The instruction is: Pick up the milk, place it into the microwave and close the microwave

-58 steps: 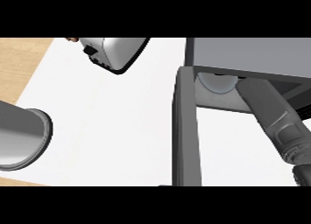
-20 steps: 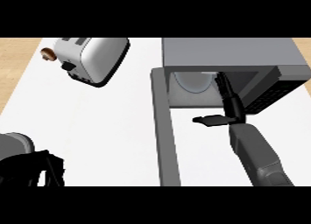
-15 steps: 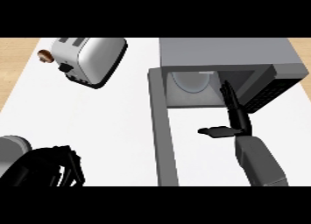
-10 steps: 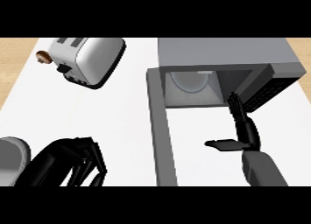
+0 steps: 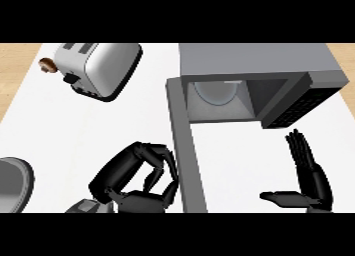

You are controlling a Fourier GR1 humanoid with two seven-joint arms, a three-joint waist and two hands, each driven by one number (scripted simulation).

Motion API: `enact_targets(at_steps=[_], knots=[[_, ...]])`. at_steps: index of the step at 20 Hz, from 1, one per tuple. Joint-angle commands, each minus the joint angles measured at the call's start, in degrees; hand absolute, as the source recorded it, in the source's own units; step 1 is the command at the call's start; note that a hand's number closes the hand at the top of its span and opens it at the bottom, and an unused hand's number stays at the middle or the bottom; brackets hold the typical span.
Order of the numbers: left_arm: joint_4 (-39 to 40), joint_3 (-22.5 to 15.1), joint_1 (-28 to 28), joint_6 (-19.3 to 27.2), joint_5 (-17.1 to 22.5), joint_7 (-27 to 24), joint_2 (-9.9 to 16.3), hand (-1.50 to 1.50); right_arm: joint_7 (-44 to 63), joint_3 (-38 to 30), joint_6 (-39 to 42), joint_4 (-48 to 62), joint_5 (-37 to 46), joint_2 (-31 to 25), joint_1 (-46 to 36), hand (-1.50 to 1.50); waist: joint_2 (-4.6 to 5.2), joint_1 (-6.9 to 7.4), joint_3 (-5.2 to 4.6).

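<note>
Milk not visible anywhere; presumably inside microwave [image 5: 261, 70], whose door [image 5: 186, 150] hangs open. Right hand [image 5: 307, 180] has withdrawn to 5 o'clock, fingers straight. Left hand [image 5: 139, 180], clenched, has risen beside door—closing next.

We are looking at a kitchen. A steel toaster [image 5: 99, 67] lies on a white counter [image 5: 54, 125] beside a grey microwave [image 5: 257, 70] whose door [image 5: 186, 150] hangs open, showing its round plate [image 5: 218, 94] inside. Pale wood [image 5: 10, 65] borders the counter on the left, and a grey pot [image 5: 6, 185] sits at its near edge.
</note>
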Motion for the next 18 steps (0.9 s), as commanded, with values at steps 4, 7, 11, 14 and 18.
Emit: enact_targets(at_steps=[4,7,11,14,18], knots=[[20.0,-9.8,-6.0,10.2,-5.7,-10.1,0.0,1.50,6.1,1.4,3.6,-19.9,-2.4,-2.5,10.5,-1.50,0.27,-0.02,-0.03],[30.6,-12.7,-12.8,17.4,-5.2,-14.9,0.0,1.50,2.1,1.8,7.5,-20.7,-3.0,-4.2,13.5,-1.50,0.54,-0.56,0.01],[39.8,-17.6,-15.1,28.8,-0.6,-24.6,0.0,1.50,8.5,1.1,10.4,-29.9,-8.2,-4.5,15.6,-1.50,0.64,-0.87,-0.05],[42.5,-21.2,-16.7,34.0,5.2,-28.6,0.0,1.50,10.2,1.1,14.1,-36.8,-12.7,-4.9,20.3,-1.50,0.66,-2.07,-0.12],[45.7,-27.9,-23.8,39.0,15.2,-25.0,0.0,1.50,13.1,2.3,14.9,-40.8,-13.7,-5.6,19.6,-1.50,0.97,-3.31,-0.11]])
